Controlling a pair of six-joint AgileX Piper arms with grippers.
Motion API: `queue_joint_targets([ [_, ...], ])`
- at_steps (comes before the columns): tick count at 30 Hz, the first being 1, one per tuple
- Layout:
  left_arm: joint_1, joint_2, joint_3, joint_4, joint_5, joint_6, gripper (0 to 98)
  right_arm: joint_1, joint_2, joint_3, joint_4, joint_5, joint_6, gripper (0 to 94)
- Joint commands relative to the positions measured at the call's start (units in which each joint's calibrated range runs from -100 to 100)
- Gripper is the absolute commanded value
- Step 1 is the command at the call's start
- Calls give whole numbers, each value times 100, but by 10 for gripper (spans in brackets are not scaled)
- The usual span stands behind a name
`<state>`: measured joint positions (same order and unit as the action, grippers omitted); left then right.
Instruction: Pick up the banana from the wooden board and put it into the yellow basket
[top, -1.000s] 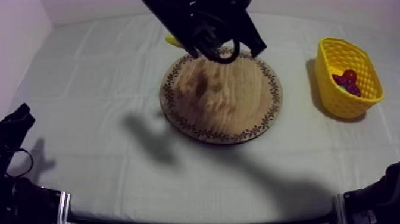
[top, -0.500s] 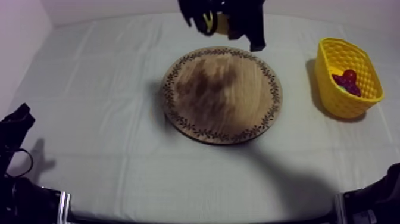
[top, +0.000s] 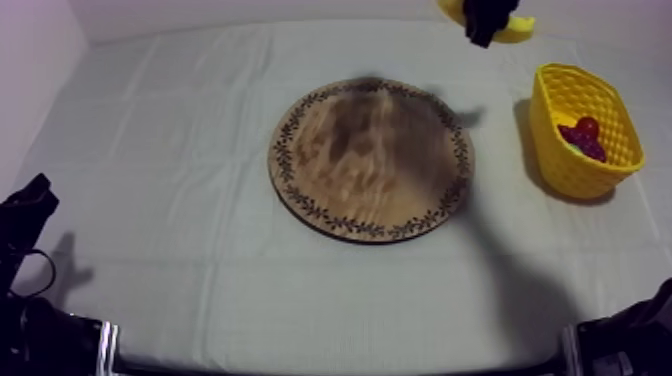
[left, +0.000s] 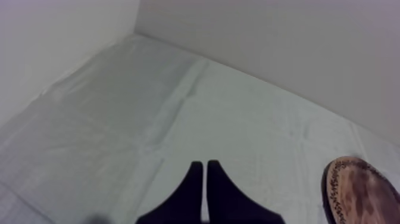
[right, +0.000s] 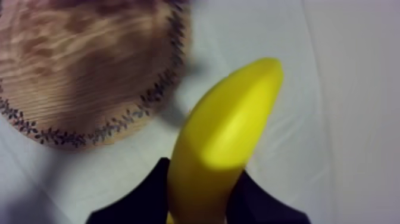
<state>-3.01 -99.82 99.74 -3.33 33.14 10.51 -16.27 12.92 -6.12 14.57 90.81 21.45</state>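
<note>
My right jaws are clamped on the banana (right: 229, 137) - a black finger (right: 149, 196) presses on each side of it, and its blunt yellow end sticks out well past them. From above, the banana (top: 517, 29) hangs at the far right of the counter (top: 150, 150), beyond the far-right rim of the round wooden board (top: 372, 158) and beyond and just left of the yellow basket (top: 570, 175). It is clear of both, touching neither. From my right wrist, the banana sits over bare grey-white cloth (right: 333, 89), just beside the board's patterned rim (right: 119, 128).

The board carries nothing but a dark shadow across its top. The basket stands at the right side of the counter, well apart from the board, and a small red fruit (top: 587, 127) lies in it - there is something darker red beside that which I cannot make out.

My left jaws are together as a narrow wedge with nothing between them, their fingers (left: 190, 190) over bare cloth at the near left, with the board's rim (left: 333, 190) off to their right.
</note>
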Motion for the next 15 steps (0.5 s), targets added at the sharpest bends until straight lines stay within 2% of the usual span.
queue_joint_targets([
  [1,1,0,3,-2,0,0,1,243,-45,45,-54,76,-148,218],
  [8,1,0,3,-2,0,0,1,780,-230,373,-116,120,-372,227],
  [15,1,0,3,-2,0,-3,1,1214,-401,632,-25,-7,-448,236],
])
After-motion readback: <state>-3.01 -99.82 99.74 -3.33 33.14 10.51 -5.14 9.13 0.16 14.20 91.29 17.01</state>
